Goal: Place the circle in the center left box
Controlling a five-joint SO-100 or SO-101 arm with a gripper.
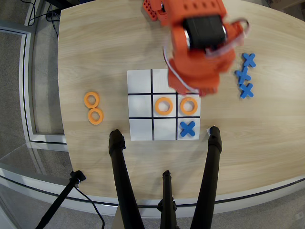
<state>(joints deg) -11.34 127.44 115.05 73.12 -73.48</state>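
Note:
The white 3x3 board (140,129) lies mid-table in the overhead view. An orange ring (188,106) lies flat in the middle-row edge cell on the view's right. Another orange ring (164,106) lies in the board's middle cell. The middle-row edge cell on the view's left (140,106) is bare. A blue X (188,128) lies in the bottom right cell. My orange arm (200,43) reaches in from the top and covers the top right cell. My gripper (192,89) ends just above the right-hand ring; its fingers are hidden under the arm body.
Two spare orange rings (91,99) (95,116) lie on the wood left of the board. Three blue X pieces (245,75) lie at the right. Black stand legs (119,167) (212,157) rise from the table's front edge beside the board.

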